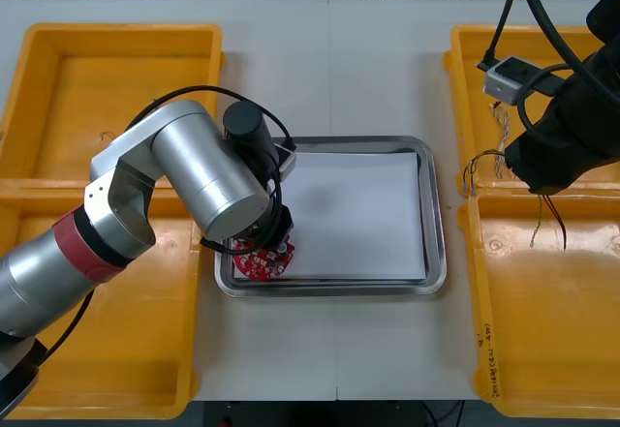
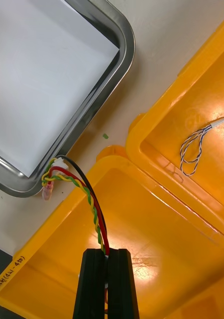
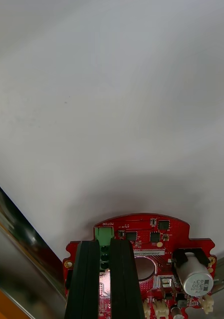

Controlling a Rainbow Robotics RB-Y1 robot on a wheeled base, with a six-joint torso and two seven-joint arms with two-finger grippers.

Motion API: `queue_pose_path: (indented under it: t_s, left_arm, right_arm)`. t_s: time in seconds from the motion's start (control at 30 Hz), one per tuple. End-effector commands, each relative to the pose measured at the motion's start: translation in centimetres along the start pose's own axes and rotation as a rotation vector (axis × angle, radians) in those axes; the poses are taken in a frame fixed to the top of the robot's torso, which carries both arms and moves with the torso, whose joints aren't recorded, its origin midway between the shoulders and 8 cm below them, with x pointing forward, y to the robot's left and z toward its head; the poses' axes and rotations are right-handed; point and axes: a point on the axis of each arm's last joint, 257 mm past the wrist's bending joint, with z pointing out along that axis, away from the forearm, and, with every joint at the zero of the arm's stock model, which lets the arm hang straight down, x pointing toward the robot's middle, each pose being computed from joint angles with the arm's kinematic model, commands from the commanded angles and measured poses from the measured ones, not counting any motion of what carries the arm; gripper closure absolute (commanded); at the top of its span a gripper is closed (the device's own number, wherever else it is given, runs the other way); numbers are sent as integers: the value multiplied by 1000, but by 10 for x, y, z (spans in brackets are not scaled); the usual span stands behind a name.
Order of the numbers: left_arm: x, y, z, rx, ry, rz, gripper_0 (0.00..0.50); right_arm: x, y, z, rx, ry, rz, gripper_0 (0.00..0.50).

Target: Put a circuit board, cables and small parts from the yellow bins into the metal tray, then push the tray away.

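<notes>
At front-view lower left, your left gripper (image 3: 105, 244) clamps a round red circuit board (image 1: 257, 262) bearing a green connector (image 3: 104, 233), inside the shiny metal tray (image 1: 437, 224); right gripper (image 2: 107, 251) pinches twisted red-yellow cable (image 2: 87, 194).

On the red circuit board (image 3: 142, 249) you can read one word, "MOTOR". It is in white letters, upside down as you see it, just beside the green connector (image 3: 104, 233). The silver-topped capacitor (image 3: 194, 278) on the same board carries dark print, also inverted. You can make out what looks like "330" and a value ending in "V", though not surely. A white strip label (image 3: 148, 253) across the board's middle bears print too fine for you to read. On the rim of the yellow bin (image 2: 37, 251) there is black handwriting (image 2: 8, 274) with bracketed figures, seemingly "421" and "450". You cannot read the characters before the bracket.
</notes>
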Motion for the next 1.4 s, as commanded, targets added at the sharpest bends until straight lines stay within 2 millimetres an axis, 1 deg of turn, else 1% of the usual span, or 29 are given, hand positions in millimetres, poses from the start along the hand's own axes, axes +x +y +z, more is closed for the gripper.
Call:
queue_pose_path:
  t_s: [0.03, 0.3, 0.37, 0.4, 0.43, 0.47, 0.5, 0.53, 0.57, 0.6, 0.63, 0.83, 1.1, 1.27, 1.4]
  left_arm:
    - [-21, 4, -11, -28, -49, 41, 500]
    - [-21, 4, -10, -27, -49, 39, 499]
    - [-20, 3, -10, -26, -49, 39, 488]
    - [-20, 3, -10, -26, -49, 39, 428]
    - [-20, 3, -9, -26, -49, 38, 391]
    - [-21, 4, -10, -27, -51, 37, 320]
    - [-21, 4, -10, -28, -52, 39, 185]
    - [-21, 3, -10, -25, -55, 39, 99]
    - [-22, 3, -10, -26, -56, 38, 60]
    - [-22, 4, -10, -25, -58, 36, 9]
    - [-22, 3, -10, -23, -59, 34, 0]
    - [-23, 2, -10, -21, -59, 30, 0]
    - [-26, 4, -13, -15, -66, 21, 0]
    - [-35, 7, -26, 16, -73, -13, 0]
    - [-40, 16, -44, 13, -71, -25, 0]
  right_arm:
    - [-13, 7, -9, 8, -36, 9, 500]
    - [-12, 8, -9, 2, -33, 6, 500]
    - [-12, 8, -9, 2, -34, 8, 500]
    - [-12, 8, -9, 2, -32, 7, 500]
    - [-12, 8, -9, 2, -34, 8, 500]
    - [-13, 8, -9, 2, -34, 7, 500]
    - [-13, 8, -9, 1, -36, 6, 500]
    - [-13, 8, -9, 1, -36, 6, 500]
    - [-12, 8, -9, 1, -33, 7, 500]
    - [-12, 9, -9, -2, -33, 6, 500]
    - [-12, 9, -9, -2, -33, 6, 500]
    - [-12, 9, -9, -3, -32, 6, 500]
    - [-18, 14, -9, -20, -57, -14, 500]
    - [-23, 20, -8, -36, -68, -31, 500]
    - [-30, 30, -7, -59, -91, -52, 500]
